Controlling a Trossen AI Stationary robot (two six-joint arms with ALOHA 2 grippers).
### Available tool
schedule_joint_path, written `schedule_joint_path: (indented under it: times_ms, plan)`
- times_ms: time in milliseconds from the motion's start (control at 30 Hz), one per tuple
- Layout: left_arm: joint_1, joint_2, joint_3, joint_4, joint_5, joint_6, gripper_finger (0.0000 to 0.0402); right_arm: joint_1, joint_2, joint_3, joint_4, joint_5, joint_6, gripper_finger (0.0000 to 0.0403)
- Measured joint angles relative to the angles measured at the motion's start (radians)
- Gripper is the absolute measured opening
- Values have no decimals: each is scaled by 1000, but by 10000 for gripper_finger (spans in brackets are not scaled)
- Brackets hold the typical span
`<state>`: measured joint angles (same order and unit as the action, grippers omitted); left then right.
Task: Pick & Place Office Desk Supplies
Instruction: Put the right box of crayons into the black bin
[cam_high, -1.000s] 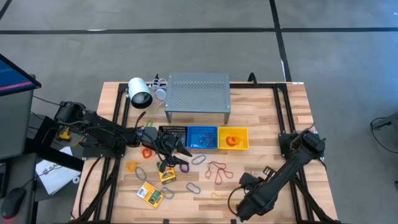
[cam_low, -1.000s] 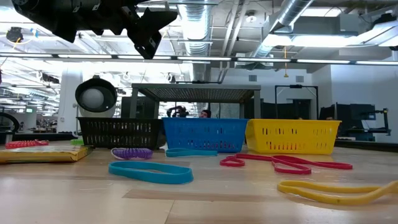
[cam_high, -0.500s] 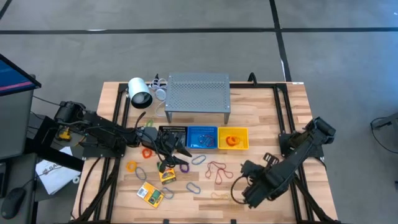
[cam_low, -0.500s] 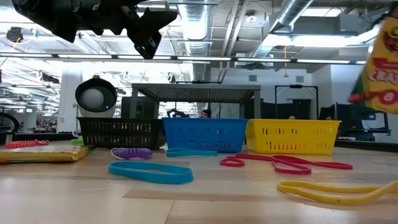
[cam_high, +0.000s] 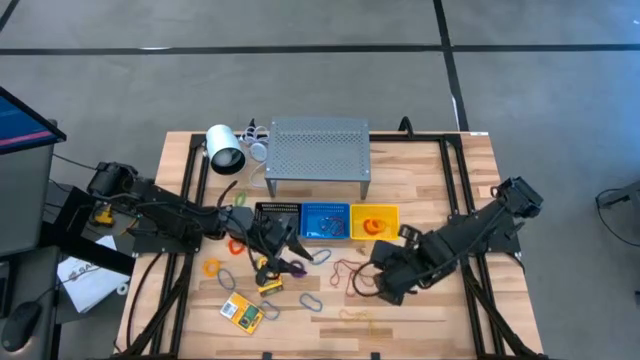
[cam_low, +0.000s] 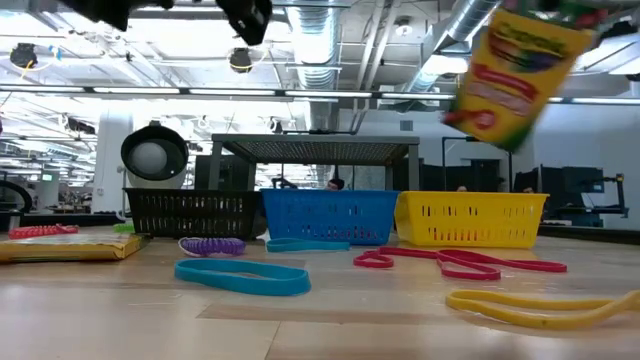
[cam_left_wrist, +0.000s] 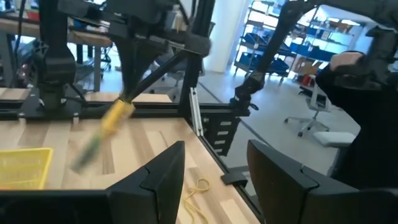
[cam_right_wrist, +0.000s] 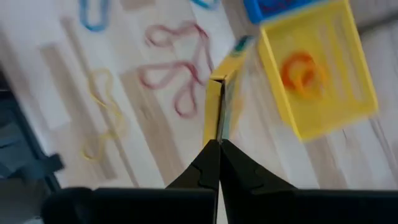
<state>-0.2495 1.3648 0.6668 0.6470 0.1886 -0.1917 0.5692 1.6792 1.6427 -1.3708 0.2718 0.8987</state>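
- The left gripper (cam_high: 283, 250) hung near the middle of the table (cam_high: 440, 195), its dark fingers (cam_left_wrist: 163, 177) parted around nothing, above flat crayon packs (cam_high: 243, 312) and thin band loops (cam_high: 230, 279).
- Three mesh plastic bins sat mid-table: black (cam_high: 277, 218), blue (cam_high: 325, 221) and yellow (cam_high: 375, 222), an orange loop (cam_right_wrist: 300, 71) in the yellow one.
- Red loops (cam_high: 347, 270) lay at six o'clock of the bins.
- The right gripper (cam_high: 383, 283), clamped edge-on to a flat yellow-and-green crayon pack (cam_low: 512, 72), held it aloft near the yellow bin; a second earlier that arm sat low at five o'clock.
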Motion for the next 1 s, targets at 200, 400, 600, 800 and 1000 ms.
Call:
schedule_joint_path:
  times_ms: [200,400,600,800,1000]
  plan:
    - [24,83,92,-70,-1,0,180,-49,1,42,55,30,-167,0]
    - [60,209,168,-97,0,-7,206,-75,3,92,83,50,-275,0]
    - [94,254,218,-98,0,-7,221,-79,3,101,84,49,-324,0]
    - [93,254,259,-101,6,17,227,-81,3,101,93,47,-344,0]
    - [92,254,287,-157,27,19,227,-87,3,101,113,46,-368,0]
